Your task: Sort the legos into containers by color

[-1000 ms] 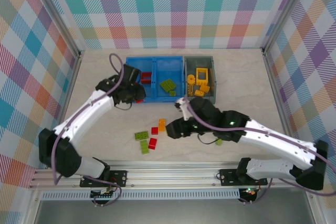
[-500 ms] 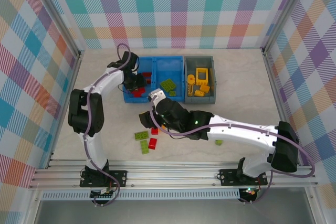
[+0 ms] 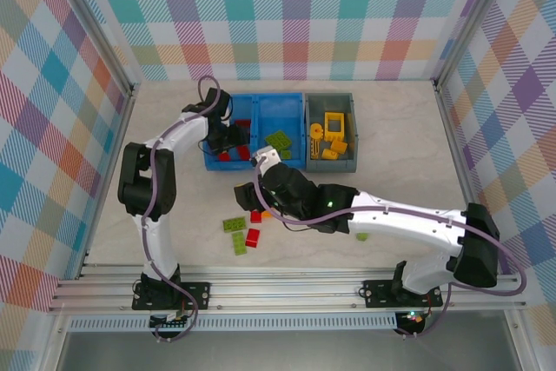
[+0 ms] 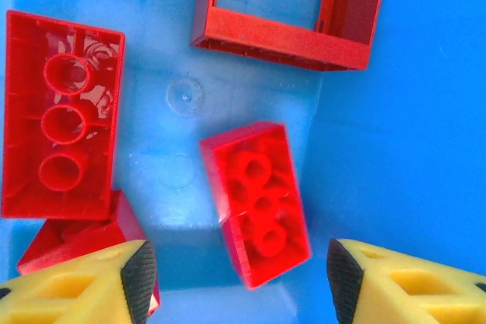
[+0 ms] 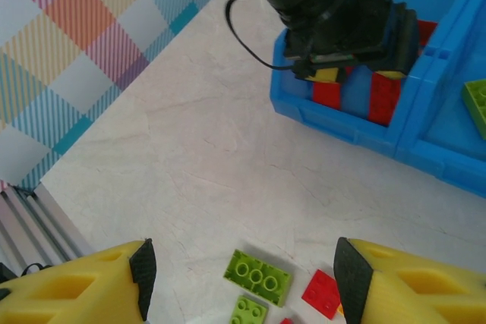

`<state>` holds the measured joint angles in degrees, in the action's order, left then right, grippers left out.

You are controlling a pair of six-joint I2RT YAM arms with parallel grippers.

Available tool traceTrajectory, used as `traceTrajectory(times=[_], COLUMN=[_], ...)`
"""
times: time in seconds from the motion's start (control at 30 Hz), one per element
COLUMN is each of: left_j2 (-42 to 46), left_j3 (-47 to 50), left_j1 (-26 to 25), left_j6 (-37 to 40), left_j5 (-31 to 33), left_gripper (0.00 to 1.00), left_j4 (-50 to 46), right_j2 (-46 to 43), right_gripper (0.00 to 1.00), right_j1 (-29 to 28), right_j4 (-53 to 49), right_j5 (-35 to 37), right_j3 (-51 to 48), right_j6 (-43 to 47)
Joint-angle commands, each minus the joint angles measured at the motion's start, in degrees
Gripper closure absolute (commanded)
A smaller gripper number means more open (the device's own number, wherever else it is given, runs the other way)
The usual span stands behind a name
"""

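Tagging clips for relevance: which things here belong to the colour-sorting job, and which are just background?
Job: red bricks in the blue bin; yellow pieces in the grey bin; loose legos on the table; left end effector; right end effector.
Background: plaid walls; metal rail.

Red frame (image 4: 282, 34): top cut off by the upper edge, left wrist view.
Lowest red brick (image 4: 76, 237): half hidden behind a finger pad (image 4: 139, 278).
Large green brick (image 5: 477, 104): cut by the right edge, right wrist view.
Small green brick (image 5: 247, 312): cut by the bottom edge, same view.
Green piece (image 3: 362, 235): mostly under the right arm (image 3: 400, 215), shape unclear.
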<state>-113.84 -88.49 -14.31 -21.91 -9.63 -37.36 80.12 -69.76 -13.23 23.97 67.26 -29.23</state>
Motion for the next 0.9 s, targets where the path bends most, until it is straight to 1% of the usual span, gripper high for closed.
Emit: traceTrajectory(times=[0.0,0.07,0.13,0.2,0.27,0.33,0.4,0.47,0.53,0.57,0.7,0.8,0.87], left_j2=[6.87,10.85,15.66,21.62,27.42,32.89,38.56,44.52,49.48,51.37,52.67,50.58,48.46], left_j3=[0.40,1.30,2.94,5.80,9.29,13.32,18.10,24.25,30.66,33.46,39.92,41.94,42.03], left_j1=[0.68,0.68,0.31,-1.36,-4.92,-10.32,-17.25,-23.47,-30.76,-35.29,-52.26,-61.10,-64.41], left_j6=[-1.56,-2.78,-4.34,-5.89,-7.18,-8.61,-11.15,-15.80,-20.75,-22.86,-29.49,-32.91,-33.75], left_j5=[-0.63,0.19,0.81,0.93,1.68,3.71,7.79,10.70,13.58,16.20,25.94,31.08,32.82], left_gripper=[0.39,0.39,0.38,0.37,0.36,0.36,0.35,0.34,0.34,0.34,0.33,0.33,0.34], left_j4=[-0.58,-0.71,-0.65,-0.02,0.84,1.65,2.23,4.99,9.24,10.99,15.88,18.97,20.11], right_j2=[-4.00,-6.47,-8.93,-12.40,-16.42,-20.72,-24.77,-26.85,-27.38,-27.13,-23.52,-19.53,-17.48], right_gripper=[0.36,0.37,0.38,0.38,0.38,0.37,0.35,0.34,0.32,0.32,0.31,0.32,0.35], right_j1=[-0.20,0.24,2.78,6.71,10.75,14.20,17.30,19.78,22.28,23.53,28.71,31.51,32.51], right_j4=[-7.99,-16.98,-27.08,-36.36,-40.55,-43.54,-44.88,-46.54,-47.41,-47.29,-43.42,-39.00,-36.51], right_j5=[6.68,11.17,12.39,10.52,5.62,1.94,-1.43,-3.78,-6.32,-7.77,-13.51,-15.42,-15.01], right_j3=[-1.17,-1.97,-3.46,-7.10,-11.89,-16.37,-20.27,-22.53,-24.52,-25.72,-29.96,-31.65,-32.06], right_j6=[-6.77,-13.51,-22.14,-29.44,-31.36,-31.99,-30.45,-29.55,-28.80,-28.34,-26.19,-24.09,-22.94])
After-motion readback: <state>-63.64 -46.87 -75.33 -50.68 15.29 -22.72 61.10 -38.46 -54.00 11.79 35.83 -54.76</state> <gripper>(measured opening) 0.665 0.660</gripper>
